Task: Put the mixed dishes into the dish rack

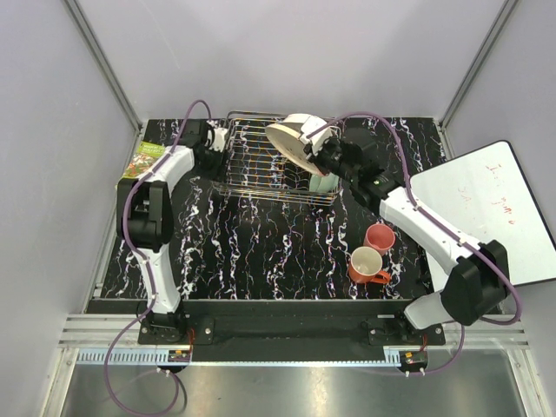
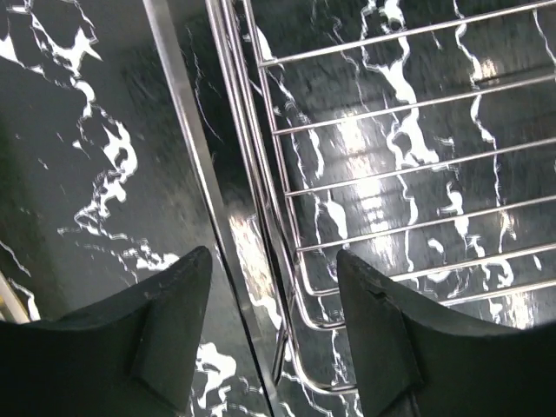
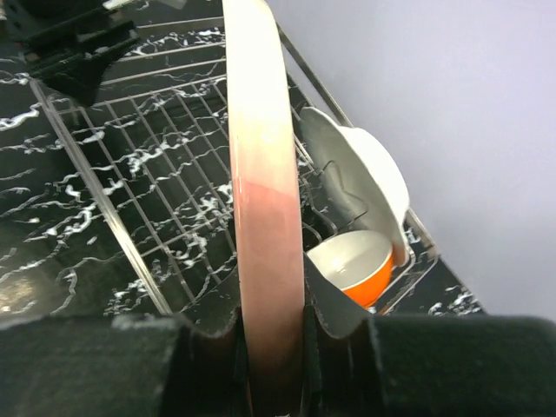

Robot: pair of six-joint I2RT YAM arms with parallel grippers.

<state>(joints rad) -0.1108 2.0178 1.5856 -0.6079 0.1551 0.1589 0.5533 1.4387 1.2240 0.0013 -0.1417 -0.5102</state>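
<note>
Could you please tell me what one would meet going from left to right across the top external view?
book → left gripper → held plate → mug → whiteboard

green bowl pt. hidden, plate top cropped in right wrist view

Pale lilac walls enclose a black white-veined marble table; whiteboard at right.
</note>
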